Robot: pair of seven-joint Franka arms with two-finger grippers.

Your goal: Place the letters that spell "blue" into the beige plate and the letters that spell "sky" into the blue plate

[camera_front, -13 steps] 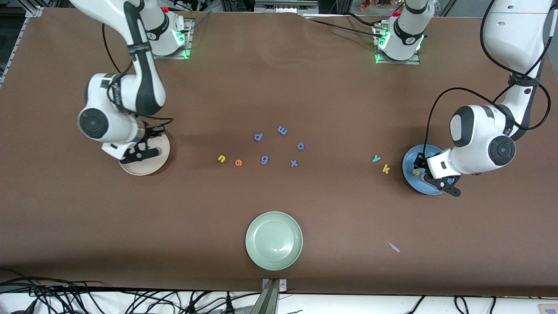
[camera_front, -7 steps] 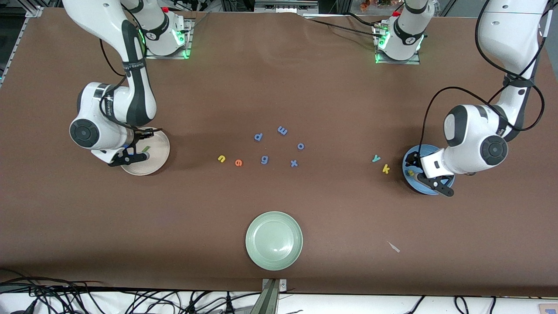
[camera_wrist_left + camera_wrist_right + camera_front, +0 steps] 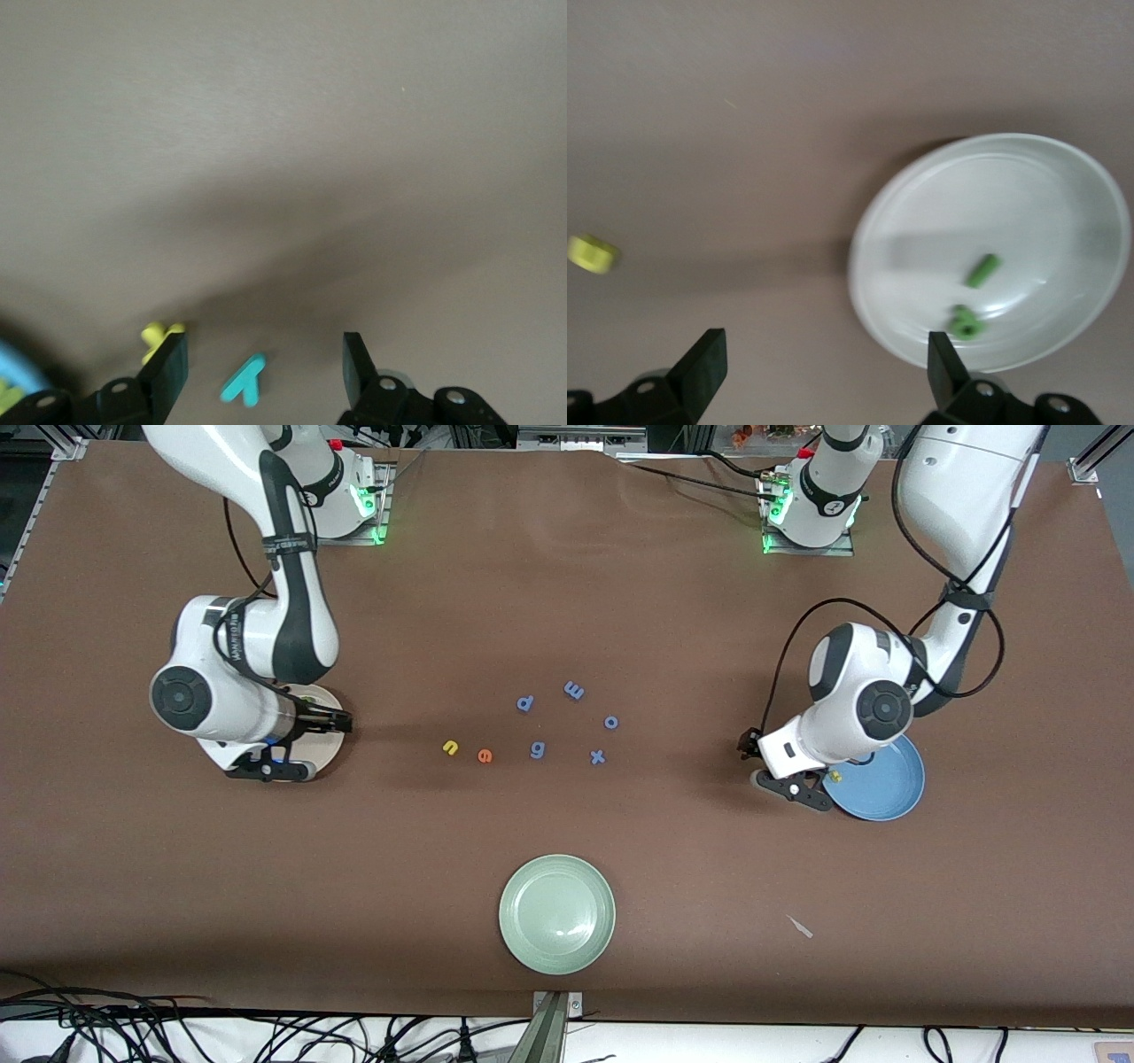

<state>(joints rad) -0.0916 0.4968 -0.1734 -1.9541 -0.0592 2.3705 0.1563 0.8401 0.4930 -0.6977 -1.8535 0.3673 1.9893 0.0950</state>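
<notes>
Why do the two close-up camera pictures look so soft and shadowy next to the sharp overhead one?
Left wrist view: motion-smeared, the teal y and yellow k soft-edged, a broad dark shadow across the table. Right wrist view: the beige plate and yellow u blur, with a pale sheen on the plate. Front view: evenly lit and crisp, soft shadows under both arms.

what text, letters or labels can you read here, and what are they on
"u": yellow foam letter on the table.
"e": orange foam letter beside it.
"p", "m", "o", "g", "x": blue foam letters mid-table.
"y": teal foam letter under the left tool.
Print on the right arm's band: too small to read.
Green pieces in the beige plate: shapes too blurred to read.
</notes>
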